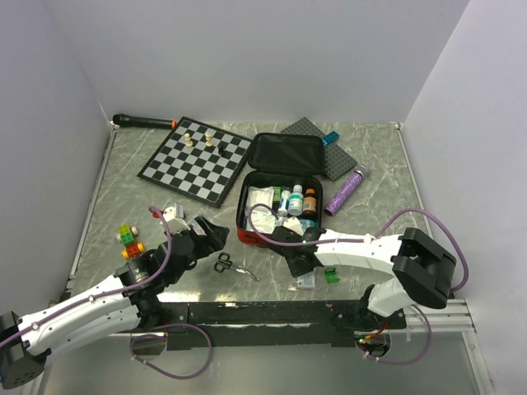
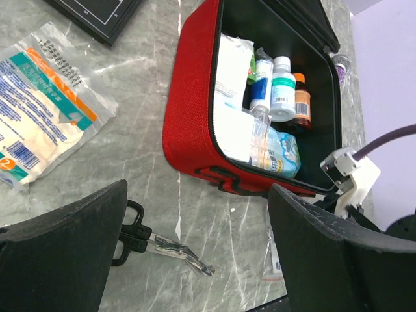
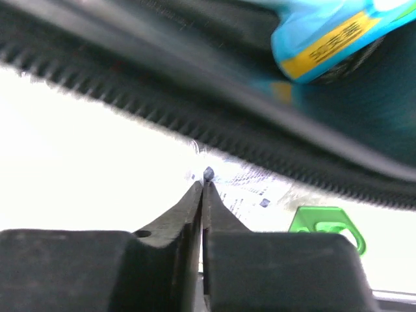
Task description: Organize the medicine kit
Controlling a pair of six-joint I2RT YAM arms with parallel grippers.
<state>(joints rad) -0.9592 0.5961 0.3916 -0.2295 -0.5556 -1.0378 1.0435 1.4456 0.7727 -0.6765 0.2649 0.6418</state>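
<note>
The medicine kit (image 1: 251,237) lies open mid-table, a red zip case (image 2: 188,117) with its lid folded back; bottles and white packets stand inside. Its zip edge (image 3: 195,97) runs across the right wrist view. My right gripper (image 1: 295,262) is low in front of the case. Its jaws (image 3: 207,182) are pressed together on the near corner of a clear printed packet (image 3: 253,185), which lies on the table (image 1: 306,283). My left gripper (image 1: 210,234) stands wide open (image 2: 198,195) left of the case, over black-handled scissors (image 2: 162,246), holding nothing.
A green clip (image 1: 332,276) lies by the packet. A gauze packet (image 2: 39,110) and coloured bricks (image 1: 128,240) lie at the left. Behind are the chessboard (image 1: 195,160), grey baseplates (image 1: 329,152), a purple tube (image 1: 346,191) and a black stick (image 1: 144,121).
</note>
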